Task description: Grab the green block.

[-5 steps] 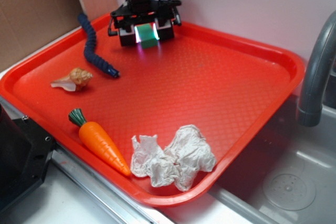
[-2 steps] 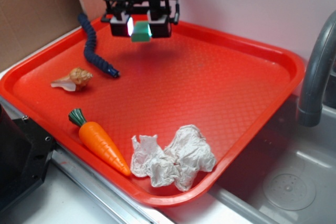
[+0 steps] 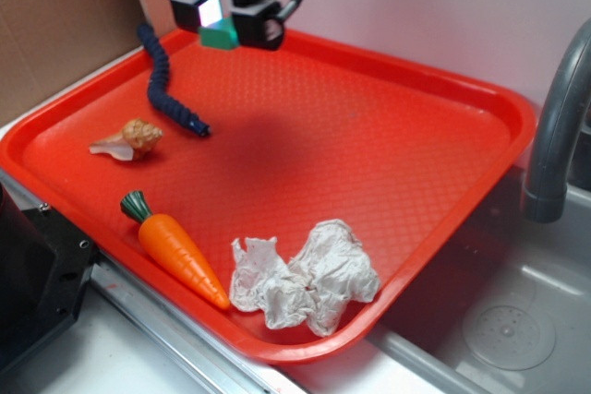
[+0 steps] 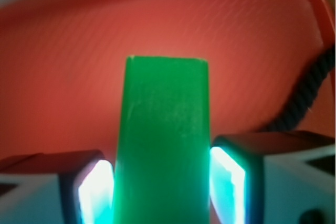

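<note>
The green block (image 3: 220,38) is a small plain green block held between my fingers, lifted above the far left part of the red tray (image 3: 480,99). My gripper (image 3: 224,25) is shut on it. In the wrist view the block (image 4: 163,140) fills the middle, pressed between the two glowing pads (image 4: 227,184) on either side, with the tray's floor below it.
A dark blue segmented snake toy (image 3: 166,85) lies at the tray's far left, also at the right of the wrist view (image 4: 310,95). A seashell (image 3: 129,138), an orange carrot (image 3: 175,251) and crumpled white paper (image 3: 309,279) lie nearer. A grey faucet (image 3: 554,136) and a sink are at the right.
My gripper has risen off the tray floor and moved left with the green block held in it. Nothing else has moved.
</note>
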{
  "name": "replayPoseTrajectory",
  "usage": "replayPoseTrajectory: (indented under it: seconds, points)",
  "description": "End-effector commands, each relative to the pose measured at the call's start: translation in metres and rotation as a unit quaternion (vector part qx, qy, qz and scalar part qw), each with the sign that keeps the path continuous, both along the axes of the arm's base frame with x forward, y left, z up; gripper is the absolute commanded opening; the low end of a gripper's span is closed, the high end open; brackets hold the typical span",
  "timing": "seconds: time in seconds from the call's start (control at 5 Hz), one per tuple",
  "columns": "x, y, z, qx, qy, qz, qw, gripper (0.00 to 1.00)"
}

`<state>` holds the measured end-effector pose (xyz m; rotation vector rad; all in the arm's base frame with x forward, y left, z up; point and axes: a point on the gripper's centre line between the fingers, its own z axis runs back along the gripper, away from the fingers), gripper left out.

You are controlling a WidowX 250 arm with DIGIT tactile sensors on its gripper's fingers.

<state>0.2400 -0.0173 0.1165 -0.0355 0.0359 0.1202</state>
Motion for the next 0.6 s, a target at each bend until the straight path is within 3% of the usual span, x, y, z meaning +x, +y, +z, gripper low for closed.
replayPoseTrajectory:
  seconds: [0.0, 0.2, 0.4]
  points:
    - [-0.043, -0.004, 0.048, 0.002, -0.064, -0.057, 0.996, 0.00]
    - [-0.054, -0.008, 0.040, 0.007, -0.055, -0.037, 0.998, 0.00]
    - [-0.040, 0.005, 0.037, 0.020, -0.044, 0.019, 0.999, 0.00]
